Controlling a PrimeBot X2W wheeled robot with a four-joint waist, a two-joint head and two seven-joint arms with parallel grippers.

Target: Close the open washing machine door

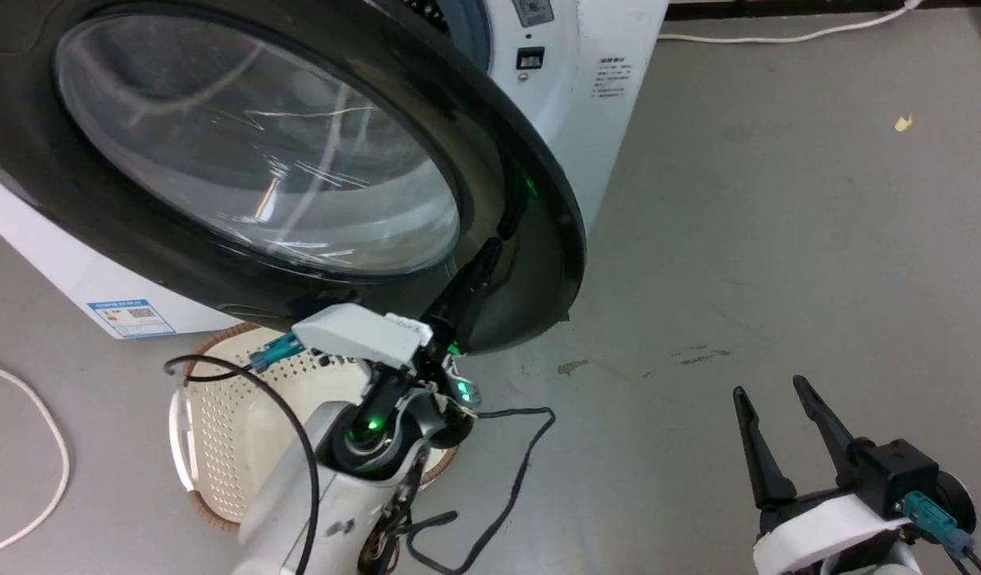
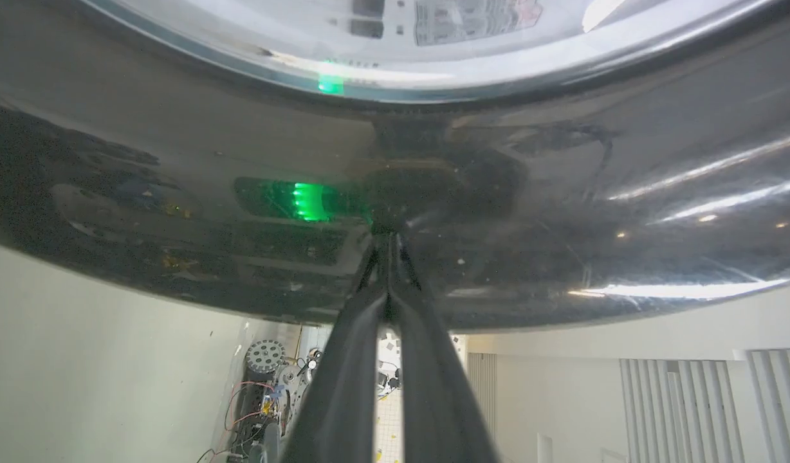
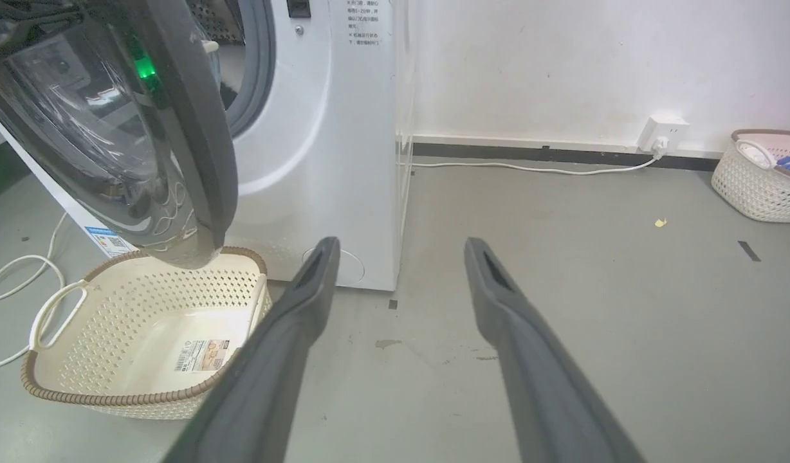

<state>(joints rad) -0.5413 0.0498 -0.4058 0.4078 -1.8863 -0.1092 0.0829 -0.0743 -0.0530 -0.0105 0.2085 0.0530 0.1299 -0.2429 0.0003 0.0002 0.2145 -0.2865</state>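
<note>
The washing machine door (image 1: pixel 243 152) stands swung open, its glossy black rim (image 2: pixel 562 193) and bulging glass window large in the head view. My left gripper (image 1: pixel 490 249) is shut, its tips pressed against the rim's outer face near the free edge; in the left wrist view the left gripper (image 2: pixel 388 235) meets its own reflection. The white washing machine (image 1: pixel 586 96) stands behind, its grey gasket (image 3: pixel 261 71) showing past the door (image 3: pixel 112 128). My right gripper (image 1: pixel 768 389) hangs open over the floor at lower right, and nothing lies between the right gripper (image 3: pixel 398 247) fingers.
A cream perforated basket (image 3: pixel 144 334) sits on the floor under the door, below my left arm. A white cable (image 1: pixel 35 447) loops at the left. Another basket (image 3: pixel 762 173) stands by the far wall near a wall socket (image 3: pixel 662 128). Grey floor (image 1: pixel 778 239) spreads to the right.
</note>
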